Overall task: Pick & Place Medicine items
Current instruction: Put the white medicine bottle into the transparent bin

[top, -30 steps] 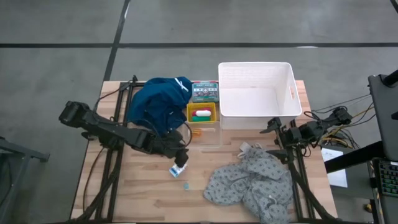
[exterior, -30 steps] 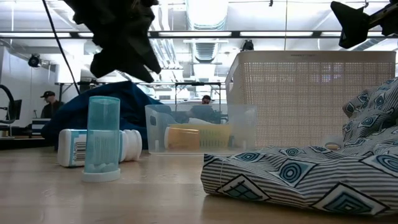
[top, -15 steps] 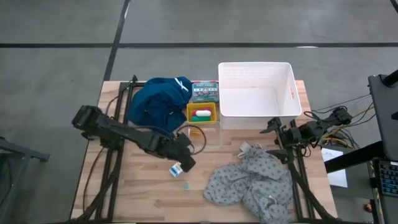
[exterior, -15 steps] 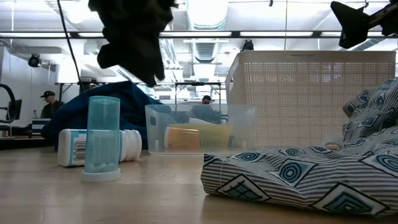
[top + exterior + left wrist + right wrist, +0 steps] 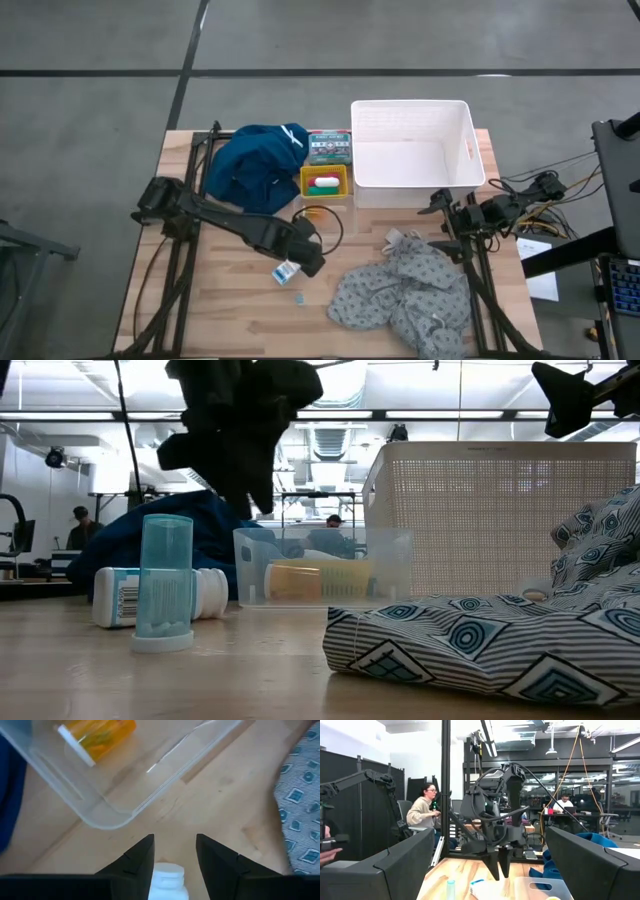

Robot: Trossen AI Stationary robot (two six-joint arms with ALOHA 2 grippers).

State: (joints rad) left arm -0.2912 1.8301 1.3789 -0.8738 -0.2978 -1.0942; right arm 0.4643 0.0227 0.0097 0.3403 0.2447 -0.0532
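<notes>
A white-and-blue bottle (image 5: 285, 272) lies on its side on the wooden table, its white cap (image 5: 167, 872) showing in the left wrist view. A teal tube (image 5: 165, 582) stands upright on its cap in front of it. My left gripper (image 5: 174, 840) hangs open above the bottle's cap end, pointing steeply down, clear of it (image 5: 245, 510). An orange pill bottle (image 5: 97, 737) lies in a clear tray (image 5: 325, 220). A yellow bin (image 5: 325, 182) holds green and white pieces. My right gripper (image 5: 440, 205) waits open at the table's right edge.
A white basket (image 5: 410, 150) stands at the far right, a green box (image 5: 329, 147) beside it. A dark blue cloth (image 5: 255, 165) lies at the far left, a grey dotted cloth (image 5: 400, 290) at the near right. People sit in the room beyond the table.
My left gripper has moved toward the table's right edge and tipped from slanting to pointing steeply down, ending over the bottle's cap end. The bottle and the tube have stayed where they were.
</notes>
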